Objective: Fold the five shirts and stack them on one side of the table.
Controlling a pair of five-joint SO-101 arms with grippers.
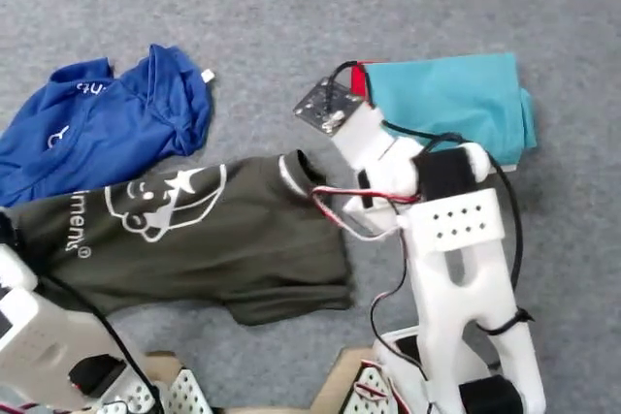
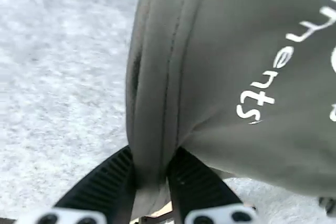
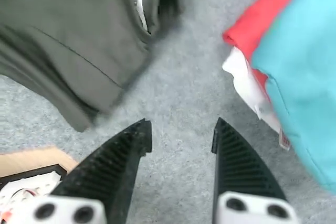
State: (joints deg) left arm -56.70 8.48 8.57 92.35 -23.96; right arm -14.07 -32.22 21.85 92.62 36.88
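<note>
Surroundings: grey table (image 1: 543, 16). A crumpled blue shirt (image 1: 97, 123) touches the olive shirt's far edge. A folded teal shirt (image 1: 456, 104) lies on a red shirt (image 3: 252, 22), with a white layer (image 3: 244, 80) below. Your right arm (image 1: 456, 239) crosses that stack's near corner.

Olive shirt (image 1: 204, 239): lies at the table's left front. In the high view its long axis runs left to right, collar to the right.

Left gripper (image 2: 154, 156): clamped on a bunched olive fold.

Right gripper (image 3: 182, 127): fingers apart, holding nothing, over bare table between collar and stack.

Hidden: the blue shirt is cut off at the frame edge, and the olive shirt's left end is hard to make out.
</note>
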